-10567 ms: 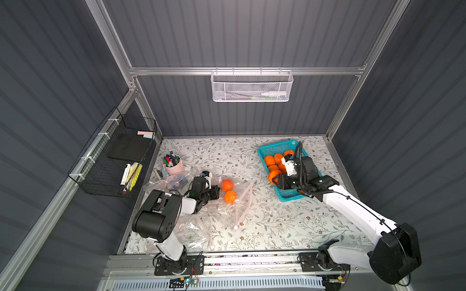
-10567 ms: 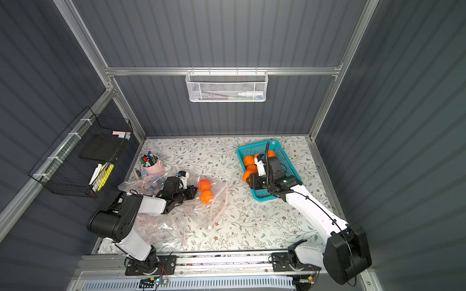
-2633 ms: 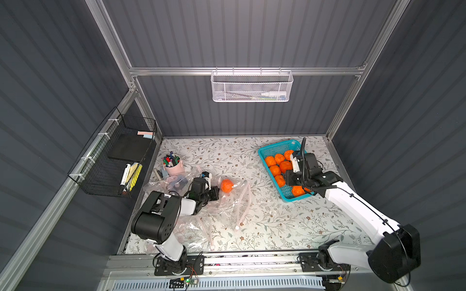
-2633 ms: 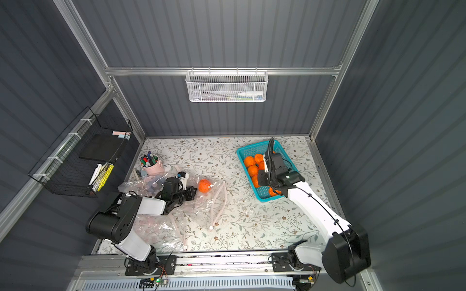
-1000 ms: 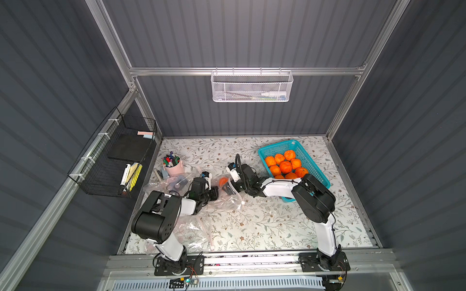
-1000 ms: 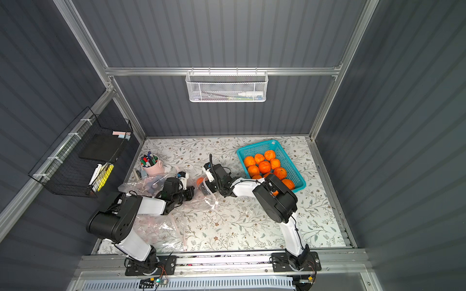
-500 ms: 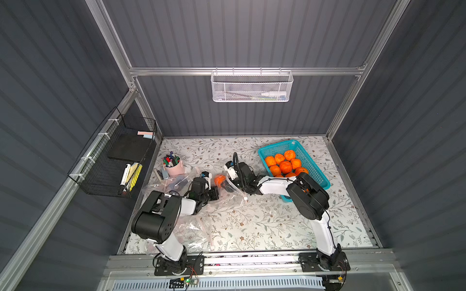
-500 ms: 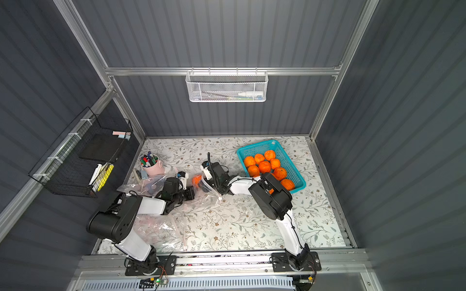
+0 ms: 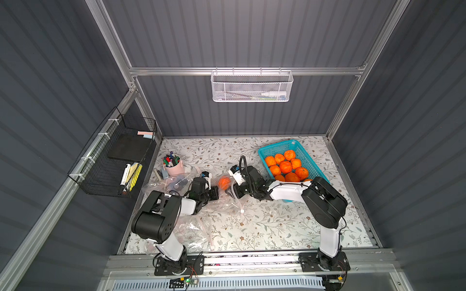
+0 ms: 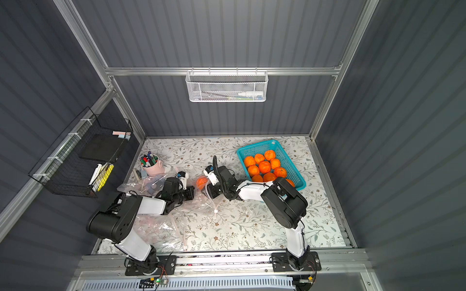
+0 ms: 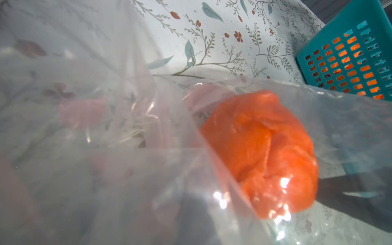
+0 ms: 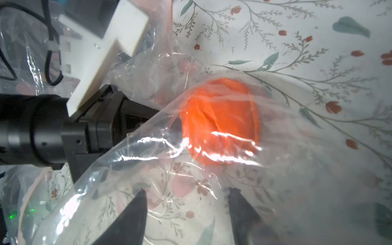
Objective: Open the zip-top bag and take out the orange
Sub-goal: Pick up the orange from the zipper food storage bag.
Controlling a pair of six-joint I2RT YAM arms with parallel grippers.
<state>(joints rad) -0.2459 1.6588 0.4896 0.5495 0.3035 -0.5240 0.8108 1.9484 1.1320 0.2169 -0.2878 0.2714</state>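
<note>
Left gripper (image 9: 214, 193): fingers closed, pinching film of the zip-top bag (image 9: 225, 203).
Orange (image 9: 224, 182): sitting inside the bag on the surface, at that gripper's one o'clock.
Right gripper (image 12: 187, 195): fingers standing apart, empty, aiming at the orange at its ten o'clock.
Step judged: extraction. The next move is calling for straddling the fruit, then closing.

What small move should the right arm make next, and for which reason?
Probably ease the right gripper forward until its open jaws straddle the orange. The orange lies just ahead of it, inside the zip-top bag, which the shut left gripper seems to hold.
</note>
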